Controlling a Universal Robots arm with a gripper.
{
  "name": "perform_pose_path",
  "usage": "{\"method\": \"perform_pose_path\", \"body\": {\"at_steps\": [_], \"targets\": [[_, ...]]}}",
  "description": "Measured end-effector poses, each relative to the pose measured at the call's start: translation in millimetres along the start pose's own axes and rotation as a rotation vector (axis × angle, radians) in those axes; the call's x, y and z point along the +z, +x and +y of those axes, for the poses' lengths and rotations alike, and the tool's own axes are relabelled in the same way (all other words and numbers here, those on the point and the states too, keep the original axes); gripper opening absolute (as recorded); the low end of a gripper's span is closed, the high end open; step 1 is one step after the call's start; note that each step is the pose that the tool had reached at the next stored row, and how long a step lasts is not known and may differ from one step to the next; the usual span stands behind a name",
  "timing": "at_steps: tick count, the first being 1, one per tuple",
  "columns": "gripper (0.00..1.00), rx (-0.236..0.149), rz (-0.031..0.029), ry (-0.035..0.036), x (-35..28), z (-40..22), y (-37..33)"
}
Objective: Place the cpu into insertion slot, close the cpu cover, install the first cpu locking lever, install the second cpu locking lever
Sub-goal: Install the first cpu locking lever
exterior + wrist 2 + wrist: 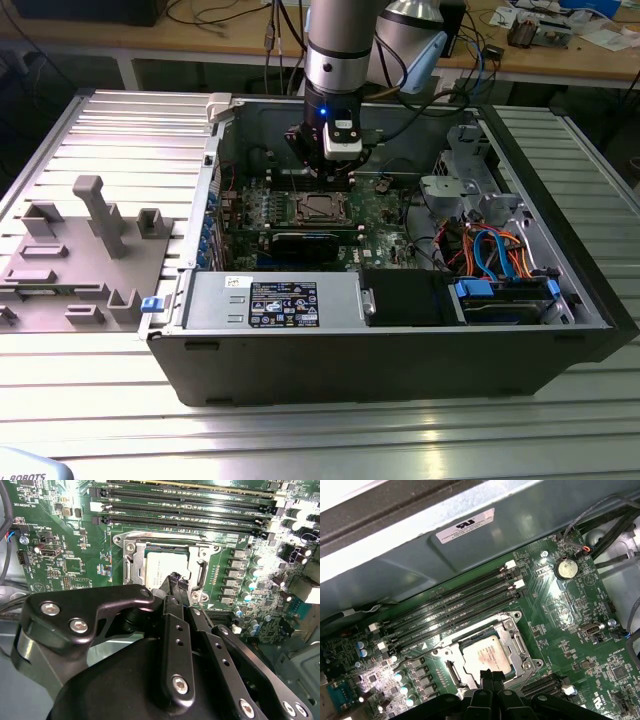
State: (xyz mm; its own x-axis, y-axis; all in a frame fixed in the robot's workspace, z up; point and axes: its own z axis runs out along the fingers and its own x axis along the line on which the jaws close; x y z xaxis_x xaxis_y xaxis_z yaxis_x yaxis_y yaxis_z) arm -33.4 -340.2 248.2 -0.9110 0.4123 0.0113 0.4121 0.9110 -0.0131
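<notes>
We see the chip [487,656] lying flat in its socket [451,671] on the green board [580,630], beside the long memory slots [450,611] toward the board's back edge. The thin metal cover frame [512,625] appears to lie down around it, the chip's silver top showing through the cut-out. Our gripper [176,580] hangs just over the chip's near edge, its fingertips [491,674] drawn together with nothing between them. In the exterior view the arm stands over the socket [318,208] in the middle of the open case [400,350]. We judge the chip light, stiff and fragile underneath, best held by its side edges; the cover is springy sheet metal, best pressed on its rim.
</notes>
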Motion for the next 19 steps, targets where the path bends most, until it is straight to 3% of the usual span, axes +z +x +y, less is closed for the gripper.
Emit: {"method": "perform_pose_path", "body": {"at_steps": [19], "targets": [[0.11,-0.014,-0.0002,0.0002,0.0,0.0,0.0]]}}
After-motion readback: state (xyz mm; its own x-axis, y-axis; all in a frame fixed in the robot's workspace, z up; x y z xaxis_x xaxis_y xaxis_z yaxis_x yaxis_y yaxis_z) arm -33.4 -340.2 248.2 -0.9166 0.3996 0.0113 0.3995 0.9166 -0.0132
